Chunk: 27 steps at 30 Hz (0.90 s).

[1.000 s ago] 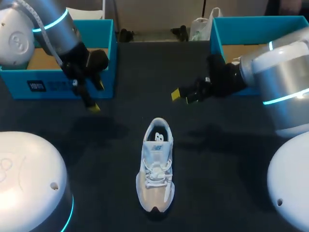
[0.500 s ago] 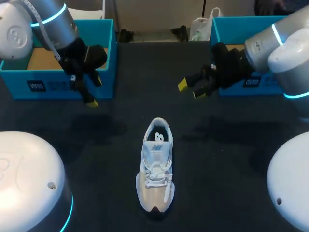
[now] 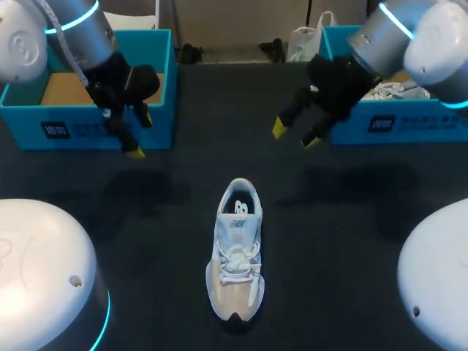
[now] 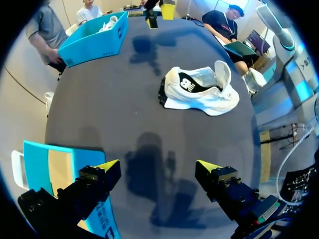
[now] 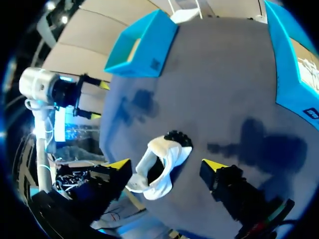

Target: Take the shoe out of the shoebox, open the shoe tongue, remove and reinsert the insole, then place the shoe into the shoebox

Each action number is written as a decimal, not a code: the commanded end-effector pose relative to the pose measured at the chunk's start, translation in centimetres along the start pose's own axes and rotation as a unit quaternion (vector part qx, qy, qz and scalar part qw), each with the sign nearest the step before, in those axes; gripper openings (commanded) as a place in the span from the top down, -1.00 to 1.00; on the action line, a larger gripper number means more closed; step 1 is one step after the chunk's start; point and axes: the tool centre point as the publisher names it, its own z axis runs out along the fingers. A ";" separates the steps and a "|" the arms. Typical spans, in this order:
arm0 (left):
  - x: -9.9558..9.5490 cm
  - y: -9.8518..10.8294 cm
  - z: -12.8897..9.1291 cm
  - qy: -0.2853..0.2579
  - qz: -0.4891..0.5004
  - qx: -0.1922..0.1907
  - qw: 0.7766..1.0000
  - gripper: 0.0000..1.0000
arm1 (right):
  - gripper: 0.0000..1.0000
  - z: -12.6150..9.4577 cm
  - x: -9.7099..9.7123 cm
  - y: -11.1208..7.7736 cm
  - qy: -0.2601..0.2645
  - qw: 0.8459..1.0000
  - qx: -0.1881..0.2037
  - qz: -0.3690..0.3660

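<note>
A white and grey mesh trainer (image 3: 236, 252) stands upright on its sole in the middle of the dark bench (image 3: 168, 241), toe towards the robot and heel towards the far edge. So step 1 looks done: the trainer is out of its box. Its laces look crossed and tied over the tongue, and the collar shows a dark insole with a white logo. Whether the tongue has been opened, or the insole taken out and put back, cannot be told from here

2 bright blue cardboard shoeboxes sit beyond the trainer. The open blue shoebox (image 3: 95, 128) far to its left shows a bare brown floor. The other blue shoebox (image 3: 409, 124) far to its right holds a second white shoe (image 3: 391, 91)

The left arm (image 3: 80, 36) hangs beyond and left of the trainer, just in front of the left box. The left jaws are spread wide with nothing between the yellow tips (image 4: 107, 164). The right arm (image 3: 395, 36) hangs beyond and right of the trainer, and the right jaws are likewise parted and empty

Neither arm touches the trainer. As I judge it, the tongue and insole work may remain, and the return to a shoebox certainly does
</note>
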 end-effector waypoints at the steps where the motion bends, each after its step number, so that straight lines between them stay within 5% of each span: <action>1: -0.7 0.3 -0.9 0.007 0.010 0.000 1.000 -1.00 | -0.38 -0.7 1.0 -0.6 -0.052 0.998 0.041 0.011; 9: -2.6 1.3 -2.9 0.009 0.036 -0.004 0.999 -1.00 | 1.00 0.4 3.6 -2.0 -0.100 0.994 -0.028 0.023; 17: -4.9 2.7 -5.4 0.012 0.074 -0.013 0.997 -1.00 | 1.00 3.0 6.8 -3.4 -0.160 0.980 -0.098 0.060; 20: -5.7 3.1 -6.3 0.020 0.082 -0.010 0.996 -1.00 | 1.00 4.3 8.9 -3.8 -0.220 0.961 -0.135 0.101; 27: -5.7 3.1 -6.3 0.020 0.082 -0.010 0.996 -1.00 | 1.00 4.3 8.9 -3.8 -0.220 0.961 -0.135 0.101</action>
